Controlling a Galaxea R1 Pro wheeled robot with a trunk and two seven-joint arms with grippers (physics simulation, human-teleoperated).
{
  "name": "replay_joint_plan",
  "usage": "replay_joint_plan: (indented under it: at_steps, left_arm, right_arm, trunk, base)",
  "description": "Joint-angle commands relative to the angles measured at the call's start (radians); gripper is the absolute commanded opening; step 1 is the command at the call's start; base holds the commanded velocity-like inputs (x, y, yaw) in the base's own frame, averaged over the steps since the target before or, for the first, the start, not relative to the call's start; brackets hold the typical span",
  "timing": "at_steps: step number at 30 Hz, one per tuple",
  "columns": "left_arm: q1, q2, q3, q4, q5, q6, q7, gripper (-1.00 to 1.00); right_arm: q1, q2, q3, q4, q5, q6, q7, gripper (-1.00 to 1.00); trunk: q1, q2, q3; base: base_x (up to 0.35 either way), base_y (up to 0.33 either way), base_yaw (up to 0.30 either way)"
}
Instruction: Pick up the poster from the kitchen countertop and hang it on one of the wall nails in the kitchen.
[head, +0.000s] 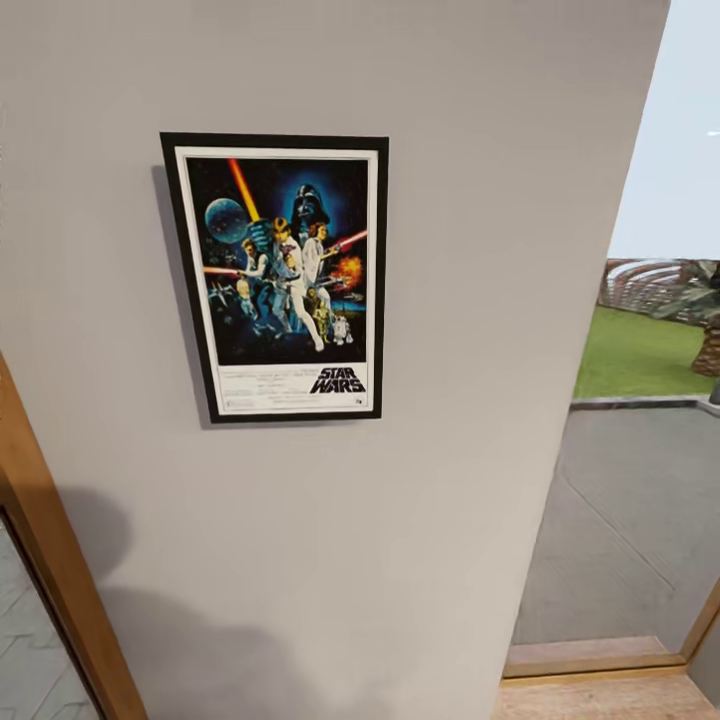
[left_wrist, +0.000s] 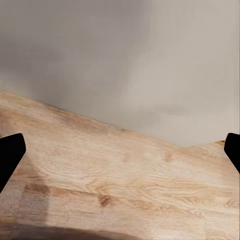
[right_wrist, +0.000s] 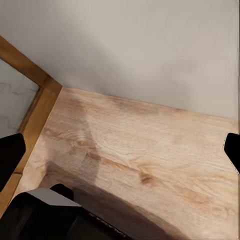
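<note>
The poster (head: 283, 277) hangs flat against the light-grey wall (head: 450, 200) in the head view, upright, its black frame and white border fully visible, with the "STAR WARS" logo at its lower right. Whatever nail lies behind it is hidden by the frame. My left gripper (left_wrist: 120, 155) is open, its two black fingertips (left_wrist: 10, 155) at the edges of the left wrist view over wooden floor, holding nothing. My right gripper (right_wrist: 120, 155) is also open and empty, with black fingertips (right_wrist: 10, 155) wide apart above the wooden floor near the wall's foot.
A wooden door frame (head: 50, 560) runs along the wall's left side. To the right is an opening onto a grey paved area (head: 630, 510) and green lawn (head: 630, 350). Wooden floor (right_wrist: 130, 160) meets the wall base. Part of my dark base (right_wrist: 45, 215) shows below the right gripper.
</note>
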Motion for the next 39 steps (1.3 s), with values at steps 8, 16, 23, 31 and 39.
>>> replay_joint_plan:
  at_steps: [8, 16, 23, 31, 39]
  left_arm:
    - [0.000, -0.004, -0.003, 0.001, 0.006, -0.005, 0.028, 1.00]
    - [0.000, -0.004, -0.004, 0.001, 0.007, -0.005, 0.122, 1.00]
    - [0.000, -0.004, -0.001, 0.002, 0.007, -0.005, 0.134, 1.00]
    - [0.000, -0.001, -0.002, 0.001, 0.006, -0.005, 0.135, 1.00]
    - [0.000, -0.001, -0.003, 0.001, 0.005, -0.005, 0.135, 1.00]
  right_arm:
    - [0.000, 0.002, 0.003, 0.010, -0.008, -0.005, -0.125, 1.00]
    - [0.000, 0.020, 0.003, 0.032, -0.024, -0.005, -0.240, 1.00]
    - [0.000, 0.023, 0.002, 0.124, -0.043, -0.007, -0.369, 1.00]
    - [0.000, 0.030, 0.007, 0.277, -0.042, -0.003, -0.539, 1.00]
    - [0.000, 0.032, 0.007, 0.336, -0.039, -0.003, -0.563, 1.00]
  trunk:
    - [0.000, -0.001, 0.013]
    - [0.000, -0.001, 0.026]
    - [0.000, -0.001, 0.038]
    - [0.000, -0.001, 0.041]
    - [0.000, -0.001, 0.041]
  base:
    - [0.000, 0.000, 0.000]
    - [0.000, 0.000, 0.000]
    - [0.000, 0.000, 0.000]
    - [0.000, 0.000, 0.000]
    - [0.000, 0.000, 0.000]
